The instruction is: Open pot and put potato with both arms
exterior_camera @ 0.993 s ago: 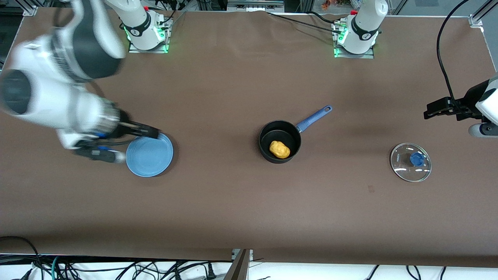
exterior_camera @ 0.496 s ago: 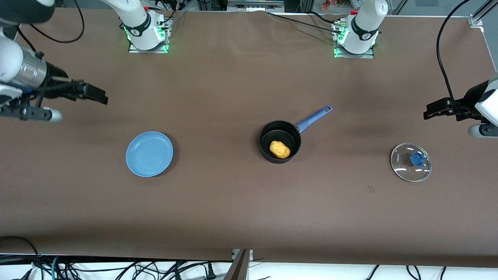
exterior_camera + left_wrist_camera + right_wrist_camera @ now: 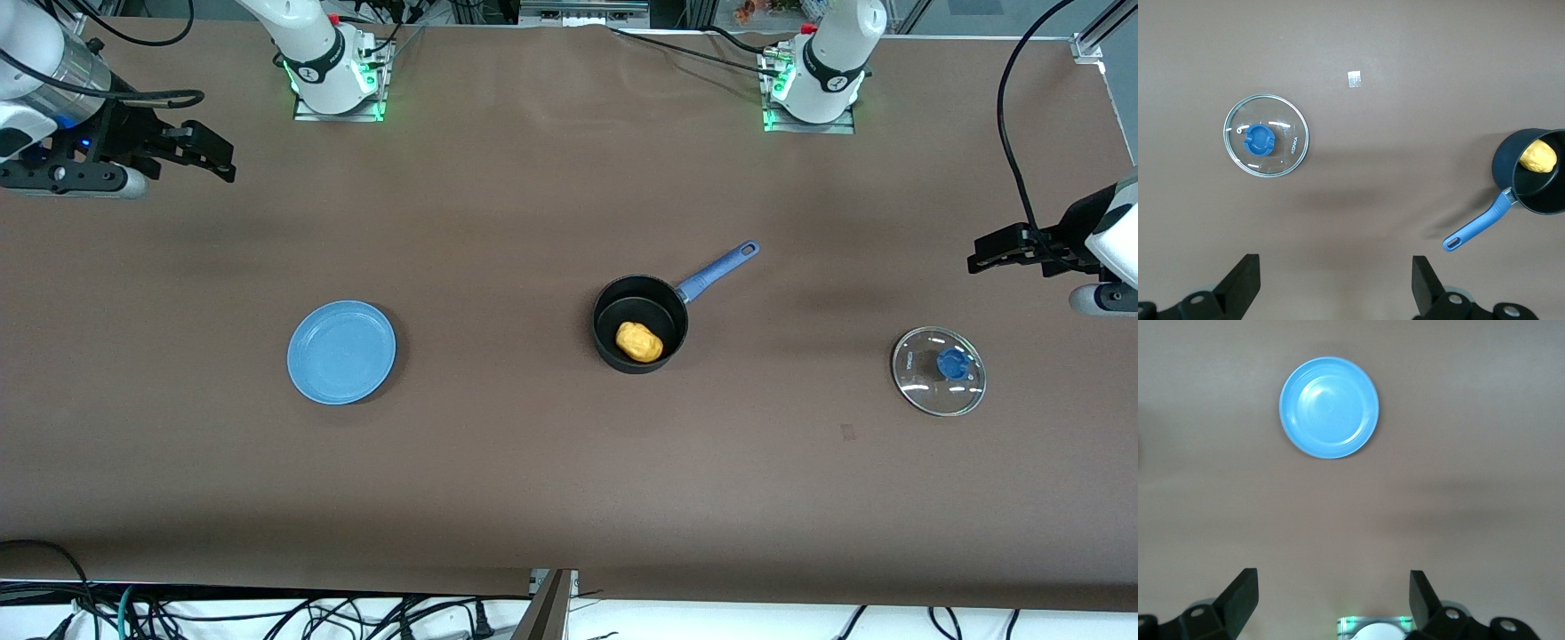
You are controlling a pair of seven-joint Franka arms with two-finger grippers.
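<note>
The black pot (image 3: 640, 323) with its blue handle (image 3: 718, 269) stands open at the table's middle, and the yellow potato (image 3: 639, 341) lies inside it. Both show in the left wrist view, the pot (image 3: 1535, 175) and the potato (image 3: 1538, 158). My left gripper (image 3: 981, 255) is open and empty, raised over the table at the left arm's end, above the spot beside the lid. My right gripper (image 3: 213, 151) is open and empty, raised over the table at the right arm's end, beside its base.
The clear glass lid with a blue knob (image 3: 939, 371) lies flat at the left arm's end; it also shows in the left wrist view (image 3: 1266, 145). A light-blue plate (image 3: 341, 352) lies toward the right arm's end, seen in the right wrist view (image 3: 1329, 407).
My right arm has swung up and away from the blue plate, back toward its base. The left arm, the pot, the potato and the lid have not moved.
</note>
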